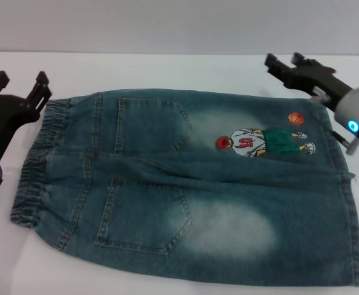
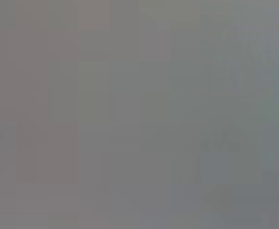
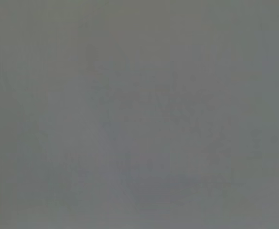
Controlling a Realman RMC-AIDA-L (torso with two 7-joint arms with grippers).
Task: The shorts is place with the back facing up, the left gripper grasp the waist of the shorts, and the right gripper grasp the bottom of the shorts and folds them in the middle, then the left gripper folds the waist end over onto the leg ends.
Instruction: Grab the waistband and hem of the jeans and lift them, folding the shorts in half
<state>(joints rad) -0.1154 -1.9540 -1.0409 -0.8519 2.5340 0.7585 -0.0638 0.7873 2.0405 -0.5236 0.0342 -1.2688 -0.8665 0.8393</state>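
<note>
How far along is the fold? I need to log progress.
Only the layout is done: the shorts lie flat, back pockets up. Nothing is gripped; the left tool hovers open beside the waist and the right tool open near the leg ends. Both folds remain.

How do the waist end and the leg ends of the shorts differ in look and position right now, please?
The waist end is a ruffled, gathered band, while the leg ends are flat, straight stitched hems. The waist end lies by the left gripper; the leg ends lie on the side of the right gripper, near the orange ball print. Both lie flat on the white table, ungrasped.
</note>
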